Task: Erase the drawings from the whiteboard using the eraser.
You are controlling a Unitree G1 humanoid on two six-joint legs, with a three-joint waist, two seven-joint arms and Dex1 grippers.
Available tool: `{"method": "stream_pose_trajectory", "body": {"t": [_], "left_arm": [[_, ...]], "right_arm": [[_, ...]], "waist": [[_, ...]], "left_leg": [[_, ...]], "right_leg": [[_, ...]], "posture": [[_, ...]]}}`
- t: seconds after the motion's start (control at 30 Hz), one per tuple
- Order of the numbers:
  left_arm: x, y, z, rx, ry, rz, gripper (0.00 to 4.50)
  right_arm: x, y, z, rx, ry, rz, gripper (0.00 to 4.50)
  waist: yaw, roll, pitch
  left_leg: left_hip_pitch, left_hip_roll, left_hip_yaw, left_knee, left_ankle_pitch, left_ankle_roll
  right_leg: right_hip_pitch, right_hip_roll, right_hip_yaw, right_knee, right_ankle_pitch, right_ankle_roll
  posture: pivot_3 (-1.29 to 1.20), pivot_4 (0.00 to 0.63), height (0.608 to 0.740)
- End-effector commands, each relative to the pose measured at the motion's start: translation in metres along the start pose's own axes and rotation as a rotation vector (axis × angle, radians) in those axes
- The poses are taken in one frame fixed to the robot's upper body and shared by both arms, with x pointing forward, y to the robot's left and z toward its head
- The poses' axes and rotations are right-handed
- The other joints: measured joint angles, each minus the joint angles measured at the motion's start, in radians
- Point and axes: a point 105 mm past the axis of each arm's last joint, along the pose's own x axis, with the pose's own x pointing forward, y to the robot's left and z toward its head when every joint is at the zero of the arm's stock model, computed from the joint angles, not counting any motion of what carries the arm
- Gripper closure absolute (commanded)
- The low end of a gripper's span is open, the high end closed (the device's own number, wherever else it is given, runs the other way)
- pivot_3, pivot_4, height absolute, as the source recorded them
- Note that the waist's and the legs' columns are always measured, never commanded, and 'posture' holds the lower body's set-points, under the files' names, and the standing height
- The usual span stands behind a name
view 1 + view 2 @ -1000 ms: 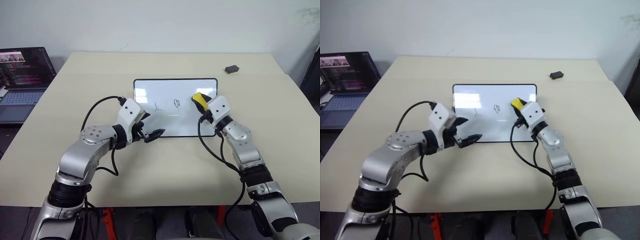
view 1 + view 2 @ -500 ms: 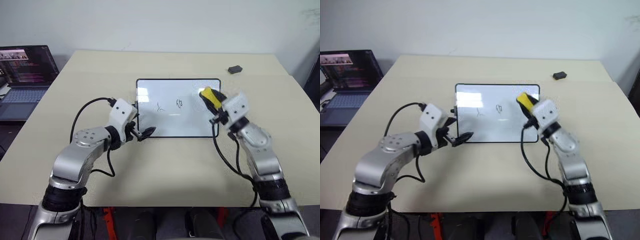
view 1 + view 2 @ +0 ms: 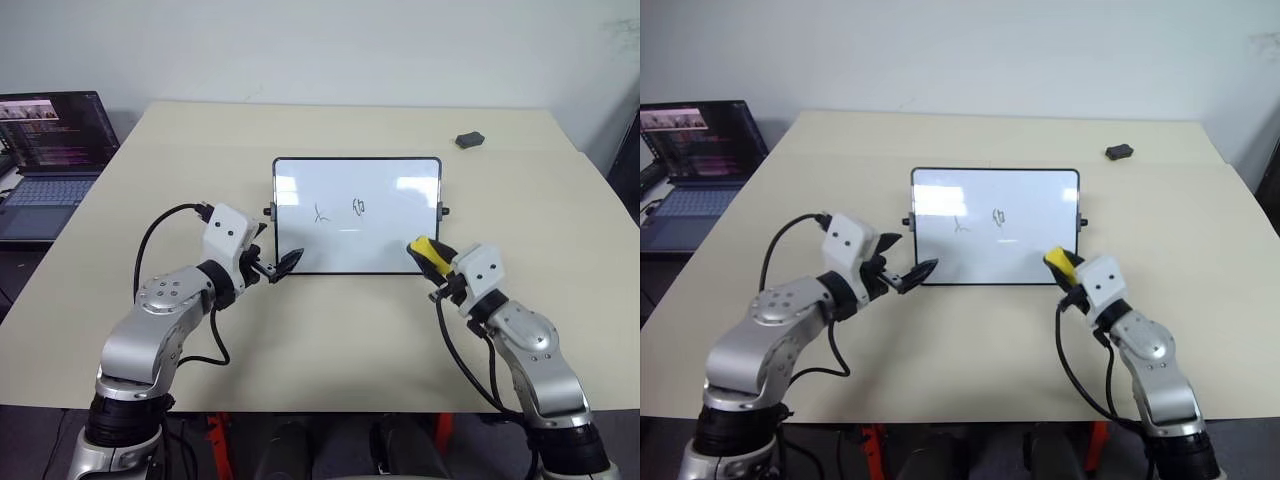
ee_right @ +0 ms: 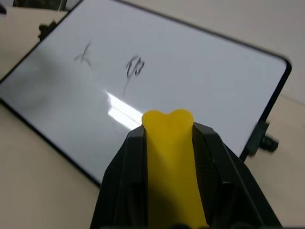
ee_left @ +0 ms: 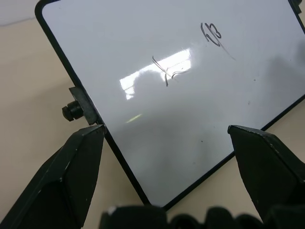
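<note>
The whiteboard [image 3: 392,232] lies in the middle of the table, black-framed with side knobs. Two small dark drawings sit on its left half: one [image 3: 322,213] [image 5: 165,74] and another [image 3: 359,207] [image 4: 134,67] beside it. The board's right half is bare white. My right gripper [image 3: 432,262] [image 4: 167,143] hovers at the board's near right corner, shut on the yellow eraser [image 3: 424,249] [image 4: 169,157], which sticks out past its fingers. My left gripper [image 3: 283,264] [image 5: 167,133] is open at the board's near left corner, and its fingers [image 5: 78,164] straddle that corner's edge.
A small dark grey lump [image 3: 466,139] rests at the table's far right. An open laptop [image 3: 50,150] stands on a lower surface off the table's left side. Bare beige tabletop [image 3: 330,330] lies between the board and the near edge.
My right gripper has drawn back with the eraser from over the board's right part to its near right corner. The left gripper has edged slightly left. The camera view shifted.
</note>
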Motion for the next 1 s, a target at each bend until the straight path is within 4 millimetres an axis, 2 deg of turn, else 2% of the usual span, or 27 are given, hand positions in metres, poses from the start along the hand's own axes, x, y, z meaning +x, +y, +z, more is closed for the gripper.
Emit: {"method": "stream_pose_trajectory", "body": {"t": [0.03,0.4,0.53,0.67,0.73,1.0], "left_arm": [[-0.005,-0.001,0.014,0.027,-0.065,0.015,0.0],[-0.008,0.0,0.009,0.001,-0.053,0.032,0.0],[-0.008,-0.002,0.01,0.005,-0.044,0.03,0.0],[-0.004,-0.006,0.016,0.024,-0.041,0.0,0.0],[-0.001,-0.008,0.019,0.046,-0.027,-0.046,0.0],[0.003,0.001,0.023,0.059,0.014,-0.101,0.0]], "right_arm": [[0.0,0.003,0.018,-0.005,-0.069,0.005,3.52],[0.003,0.009,0.033,-0.055,-0.126,0.081,3.52],[0.01,0.008,0.042,-0.088,-0.165,0.091,3.52],[0.026,0.001,0.059,-0.113,-0.225,0.073,3.52],[0.04,-0.004,0.064,-0.164,-0.24,0.039,3.52],[0.09,-0.011,0.086,-0.259,-0.301,0.012,3.52]], "waist": [[-0.002,0.0,0.0],[0.0,0.0,0.0],[-0.001,0.0,0.0],[-0.001,0.0,0.0],[-0.001,-0.001,0.0],[-0.004,0.0,0.0]], "left_leg": [[0.0,0.0,0.0,0.0,0.0,0.0],[0.001,0.0,0.0,0.0,0.0,0.0],[0.001,0.0,0.0,0.0,0.0,0.0],[0.001,0.0,0.0,0.0,0.0,0.0],[0.001,0.0,0.0,0.0,0.0,0.0],[0.001,0.0,0.001,0.0,0.0,0.0]], "right_leg": [[0.0,0.0,0.0,0.0,0.0,0.0],[0.001,0.0,0.0,0.0,0.0,0.0],[0.001,0.0,0.0,0.0,0.0,0.0],[0.001,0.0,0.0,0.001,0.0,0.0],[0.001,0.0,-0.001,0.001,0.0,0.0],[0.0,0.001,0.0,0.0,0.0,0.0]], "posture": [[0.0,0.15,0.74],[0.0,0.15,0.74],[0.0,0.15,0.74],[0.0,0.15,0.74],[0.0,0.15,0.74],[0.0,0.15,0.74]]}}
